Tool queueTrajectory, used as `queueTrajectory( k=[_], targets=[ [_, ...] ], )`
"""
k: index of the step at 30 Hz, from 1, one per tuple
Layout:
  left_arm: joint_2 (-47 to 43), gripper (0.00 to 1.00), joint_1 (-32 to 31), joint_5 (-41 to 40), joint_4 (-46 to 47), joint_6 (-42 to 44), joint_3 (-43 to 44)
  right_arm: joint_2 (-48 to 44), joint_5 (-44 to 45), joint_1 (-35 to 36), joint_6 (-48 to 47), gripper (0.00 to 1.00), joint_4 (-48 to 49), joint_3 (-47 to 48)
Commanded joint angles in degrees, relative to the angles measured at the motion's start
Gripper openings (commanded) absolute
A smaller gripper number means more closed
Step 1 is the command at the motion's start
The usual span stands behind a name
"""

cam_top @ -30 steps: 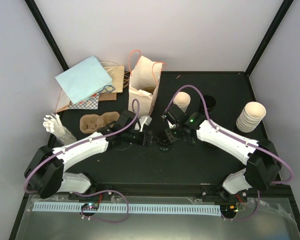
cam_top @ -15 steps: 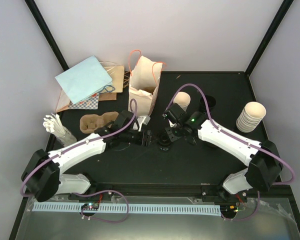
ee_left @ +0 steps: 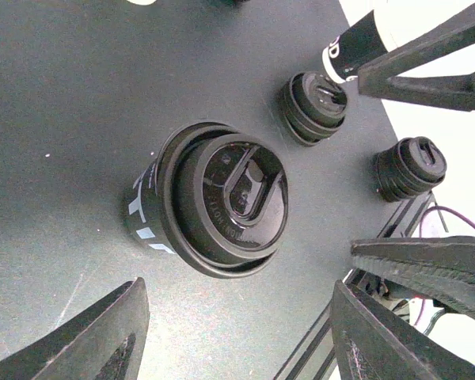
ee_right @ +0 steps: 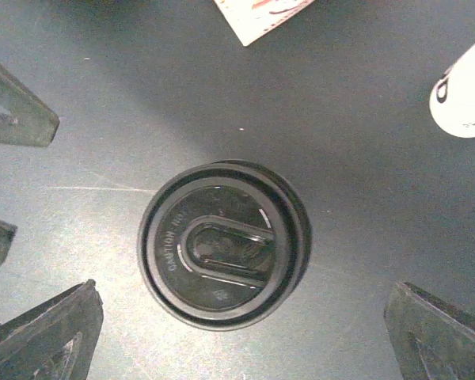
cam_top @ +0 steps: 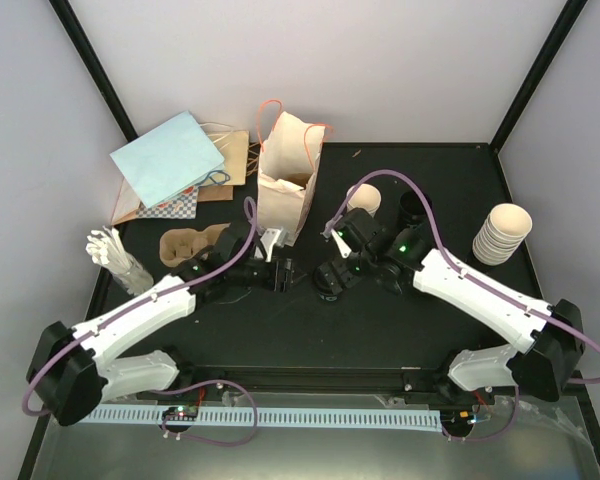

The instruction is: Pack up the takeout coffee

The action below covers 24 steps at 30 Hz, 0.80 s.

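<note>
Jaws of my right gripper point(ee_right: 241, 291) are standing spread wide, poised over the lidded cup point(ee_right: 222, 245) at a slant. Bare table point(ee_right: 364, 119) is showing between each finger and the lid, so I am holding nothing. The cup is sitting upright just in front of the paper bag point(cam_top: 285, 180), a little to the right of its near corner. I am judging that it is standing there capped so that one hand can take it round the body. My left gripper point(ee_left: 237, 286) is hanging partly open and empty, low in front of the bag. It is facing the same cup at a slant, and neither of its fingers is touching it.

The bag is standing tall with its mouth opening upward, so I am expecting any carry to need height before the cup can clear the rim. The pulp tray point(cam_top: 190, 245) is lying to the left of the bag and an unlidded cup point(cam_top: 365, 198) is standing to its right, both apart from my fingers. The freest lane, I am judging, is running from the bag's front toward me, where both hands are crowding one cup.
</note>
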Motion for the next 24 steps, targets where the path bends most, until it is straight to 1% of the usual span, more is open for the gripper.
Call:
queueTrajectory(
  k=[1, 4, 7, 12, 19, 24],
  targets=[
    [-4.19, 0.66, 0.69, -2.99, -2.13, 0.28, -1.04, -0.53, -1.55, 0.99, -1.56, 1.0, 0.5, -0.39],
    [-6.14, 0.67, 1.71, -3.42, -2.52, -0.6, -2.38, 0.88, -1.25, 2.01, -1.49, 1.0, 0.67, -0.04],
    [-8.78, 0.68, 3.27, -3.27, -0.75, -1.87, -5.19, 4.08, -0.57, 2.91, -0.96, 0.95, -0.31, 1.34],
    [-10.61, 0.69, 5.54, -1.95, -0.26, -2.44, -7.26, 8.5, 1.0, 4.11, -0.29, 0.95, -0.4, 2.41],
    [-11.06, 0.7, 7.36, 0.07, -0.38, -2.8, -8.43, 9.86, 2.74, 4.14, 1.45, 0.95, 0.36, 2.26],
    [-10.74, 0.7, 7.72, 0.49, -0.57, -2.3, -8.15, 10.37, 2.61, 4.22, 1.4, 0.92, 0.47, 2.38]
  ],
)
